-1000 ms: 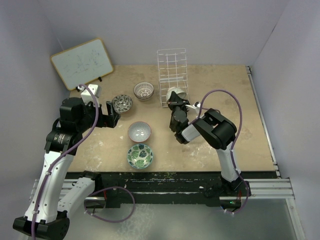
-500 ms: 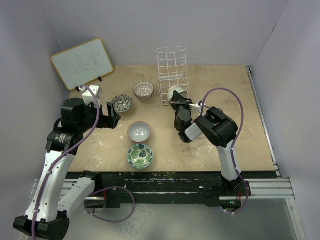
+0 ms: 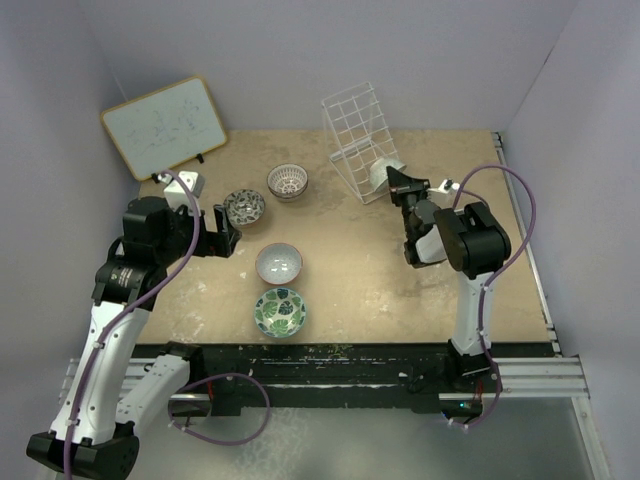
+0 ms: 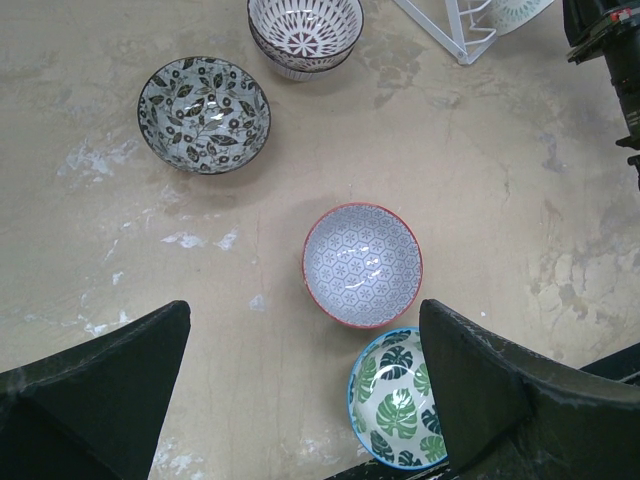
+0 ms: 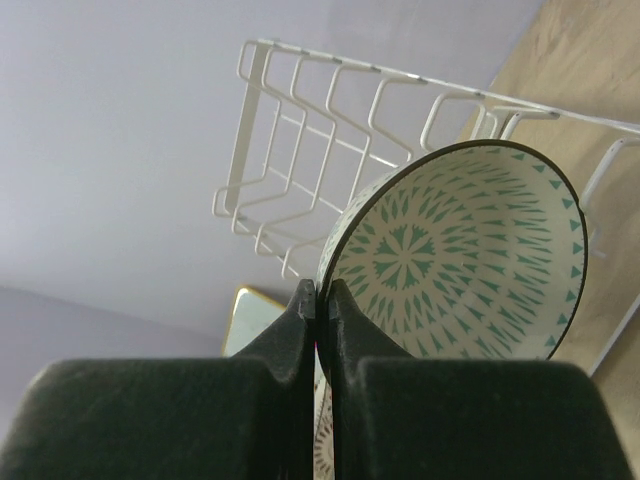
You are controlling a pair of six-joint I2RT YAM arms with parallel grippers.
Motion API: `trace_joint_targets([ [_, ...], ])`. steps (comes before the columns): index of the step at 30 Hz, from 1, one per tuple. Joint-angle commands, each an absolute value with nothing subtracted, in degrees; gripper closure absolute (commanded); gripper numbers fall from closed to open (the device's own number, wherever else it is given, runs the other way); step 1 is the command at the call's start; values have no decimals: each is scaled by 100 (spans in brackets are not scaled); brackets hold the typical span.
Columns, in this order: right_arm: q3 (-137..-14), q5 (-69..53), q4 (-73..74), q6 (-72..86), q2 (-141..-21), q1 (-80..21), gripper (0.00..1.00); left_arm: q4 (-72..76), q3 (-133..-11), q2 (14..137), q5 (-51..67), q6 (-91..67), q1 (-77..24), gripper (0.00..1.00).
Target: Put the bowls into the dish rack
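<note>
Trouble could start right at the dish rack point(image 3: 358, 135), folks. The right claw point(image 3: 400, 183) is pinched all but closed on the thin rim of the green-white bowl point(image 5: 460, 250), and that bowl is pressed in among the lower wires at the rack's right end. From overhead we see the rack leaning rather than standing square. We judge it a light wire frame that any push or drag from the bowl could tip or skid across the surface point(image 3: 340, 270). A rim pinch that slim can also slip, and if the claw lets go before the bowl sits in a slot, it may roll out. Whether it is seated yet, we cannot tell.

Now the rest. Four bowls wait left of the rack. The lattice bowl point(image 3: 287, 181) is nearest it, with the dark speckled bowl point(image 3: 244, 207) just beyond. The pale pink-grey bowl point(image 3: 278, 263) and the leafy green bowl point(image 3: 280, 311) sit further off, toward the arms' bases. The left claw point(image 3: 228, 230) hangs wide open and empty just beside the speckled bowl. The whiteboard point(image 3: 165, 125) leans well to the rack's left. What crowds the rack is the right arm itself, at its right end.
</note>
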State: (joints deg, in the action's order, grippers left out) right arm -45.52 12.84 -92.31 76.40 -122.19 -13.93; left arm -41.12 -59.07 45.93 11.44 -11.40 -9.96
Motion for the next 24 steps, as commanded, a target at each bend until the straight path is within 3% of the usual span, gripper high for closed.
trace_joint_targets([
  [1, -4594, -118, -11022, 7578, -11714, -1294, 100, -3816, -5829, 4537, 1085, -1161, -1037, 1],
  [9, -4584, -550, -11057, 7803, -11136, -1169, 100, -3715, -5719, 4541, 1139, -1207, -1037, 1],
  [17, -3913, 637, -11050, 7702, -10443, -1177, 100, -3684, -5686, 4603, 1175, -1196, -1037, 1],
  [24, -3801, 1827, -11022, 7901, -10556, -1482, 100, -3664, -5734, 4713, 1290, -1207, -1037, 1],
])
